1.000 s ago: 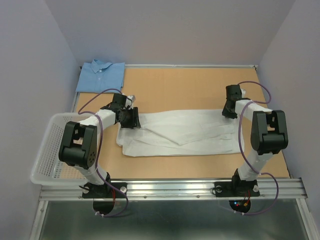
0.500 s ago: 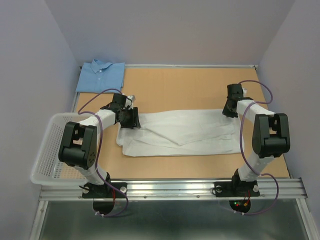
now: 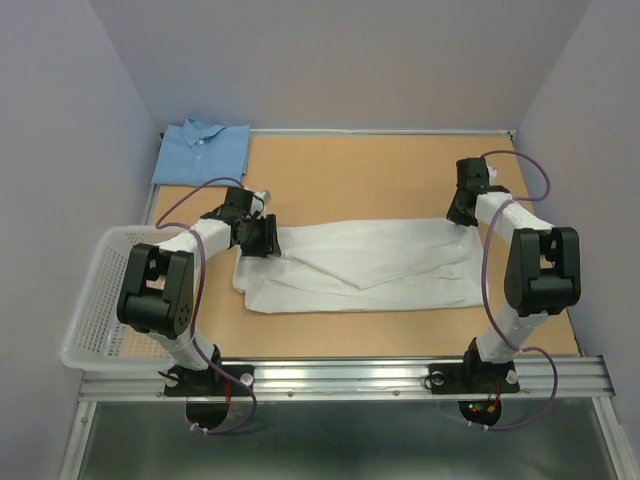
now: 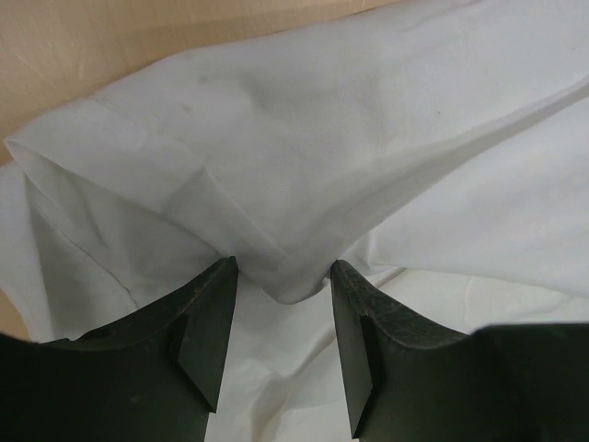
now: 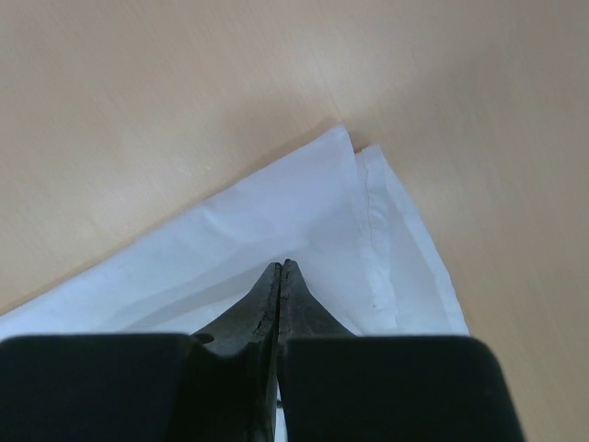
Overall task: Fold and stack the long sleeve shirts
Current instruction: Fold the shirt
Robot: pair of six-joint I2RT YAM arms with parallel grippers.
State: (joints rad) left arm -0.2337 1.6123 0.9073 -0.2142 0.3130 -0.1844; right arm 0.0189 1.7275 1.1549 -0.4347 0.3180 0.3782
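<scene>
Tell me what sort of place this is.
Probably a robotics lab bench, not a home: two arms bolted to an aluminium rail, a plain-walled enclosure around the wooden table, and a white shirt laid out for folding.

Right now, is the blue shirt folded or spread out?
Folded. The blue shirt sits as a compact rectangle, collar showing, at the far left corner.

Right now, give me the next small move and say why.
Probably lift the left gripper away: its jaws stand open around a raised fold of the white shirt, while the right gripper is shut at the shirt's far right corner but rising empty, so the shirt can stay flat on the table.
</scene>
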